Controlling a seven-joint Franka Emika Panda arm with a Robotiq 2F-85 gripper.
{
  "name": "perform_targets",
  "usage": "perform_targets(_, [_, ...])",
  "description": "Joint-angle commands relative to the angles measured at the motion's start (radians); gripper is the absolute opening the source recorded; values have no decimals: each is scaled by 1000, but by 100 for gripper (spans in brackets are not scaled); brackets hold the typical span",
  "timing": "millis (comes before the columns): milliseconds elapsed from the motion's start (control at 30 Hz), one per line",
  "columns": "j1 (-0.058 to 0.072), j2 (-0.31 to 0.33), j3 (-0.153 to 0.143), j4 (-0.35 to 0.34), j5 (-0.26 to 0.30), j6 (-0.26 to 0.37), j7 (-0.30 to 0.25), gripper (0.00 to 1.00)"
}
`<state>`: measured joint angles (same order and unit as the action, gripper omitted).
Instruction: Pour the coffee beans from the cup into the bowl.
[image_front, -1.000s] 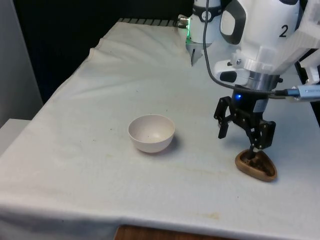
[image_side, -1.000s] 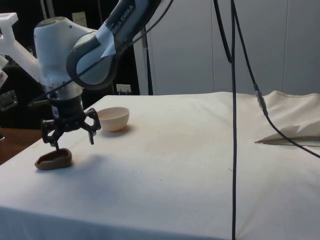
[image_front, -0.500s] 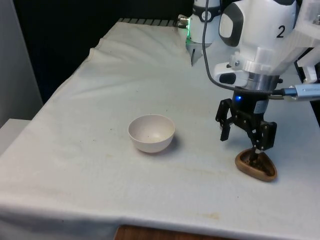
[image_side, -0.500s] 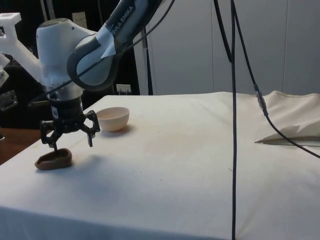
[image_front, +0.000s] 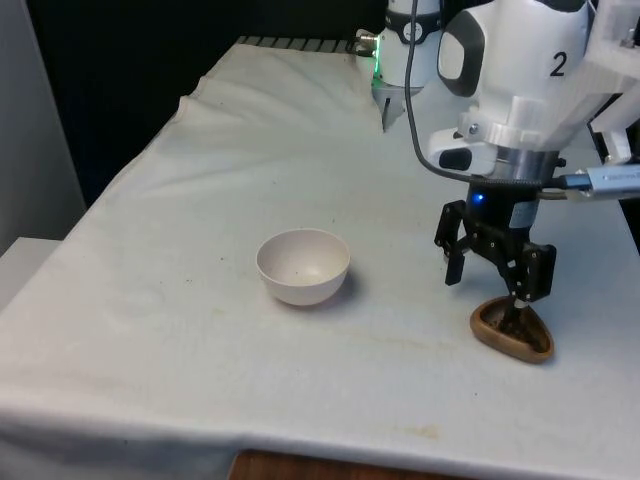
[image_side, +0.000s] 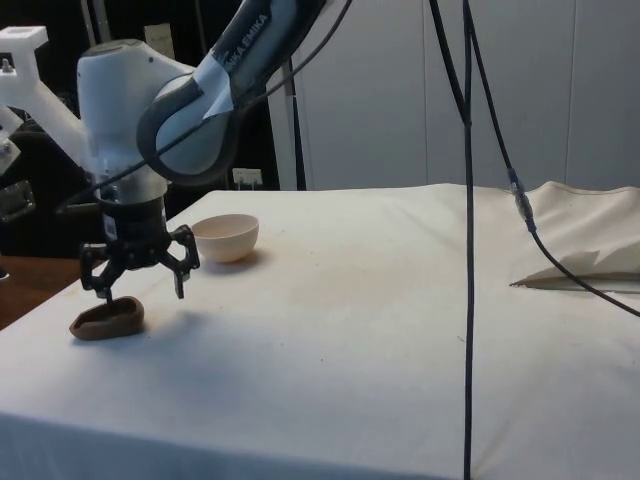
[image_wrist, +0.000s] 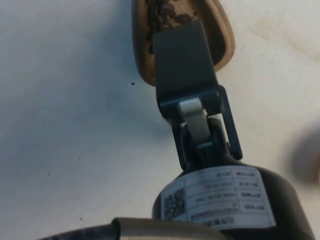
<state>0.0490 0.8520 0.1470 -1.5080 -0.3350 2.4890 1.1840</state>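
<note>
- Brown and shallow, the cup (image_front: 512, 333) sits on the white tablecloth (image_front: 200, 200) near the front edge, towards the front view's right. It looks more like a small wooden dish than a mug, and in the wrist view dark coffee beans (image_wrist: 165, 12) lie inside it.
- Black and two-fingered, the gripper (image_front: 490, 275) hangs just above the cup with its fingers spread wide and nothing held between them.
- One finger (image_front: 520, 295) reaches down over the cup's opening while the other stands off to the side, probably so the pair can close across the rim.
- Cream-coloured and round, the bowl (image_front: 303, 266) stands upright on the cloth well apart from the cup, towards the front view's left. It looks empty, ready to receive the beans.
- From the side view, the gripper (image_side: 138, 265) hovers over the cup (image_side: 106, 319) with the bowl (image_side: 226, 237) beyond it.
- Judging by this, the grasp is not yet made and the pouring has not begun.
</note>
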Motion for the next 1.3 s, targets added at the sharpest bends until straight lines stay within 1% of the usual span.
perform_targets(0, [-14,-11,13,-23,11,29,-8,100])
perform_targets(33, [-1,-2,0,-6,1,8,0,100])
perform_targets(67, [-14,-14,12,-30,11,34,-8,100])
perform_targets(233, [-15,-30,7,-60,10,50,-5,100])
perform_targets(267, [-14,-30,7,-60,9,48,-5,100])
perform_targets(300, [-8,-29,0,-55,4,34,0,100])
perform_targets(333, [-14,-29,6,-59,9,46,-4,100])
perform_targets(433, [-16,-27,5,-58,10,47,-6,100])
perform_targets(567, [-22,-26,5,-58,11,46,-8,100])
perform_targets(600, [-13,-27,-3,-55,4,34,0,100])
perform_targets(633, [-25,-26,5,-58,11,47,-9,100])
perform_targets(700, [-32,-24,5,-59,12,49,-13,100])
perform_targets(800, [-33,-24,6,-58,13,51,-12,100])
perform_targets(867, [-36,-24,8,-58,15,57,-13,100])
perform_targets(900, [-24,-25,-5,-55,5,40,-3,100])
perform_targets(933, [-37,-23,9,-59,17,61,-14,100])
perform_targets(1167, [-39,-21,12,-62,38,89,-18,100])
perform_targets(1200, [-26,-23,-4,-58,29,73,-5,100])
perform_targets(1233, [-39,-21,12,-63,41,93,-18,100])
perform_targets(1267, [-38,-19,12,-63,44,95,-18,100])
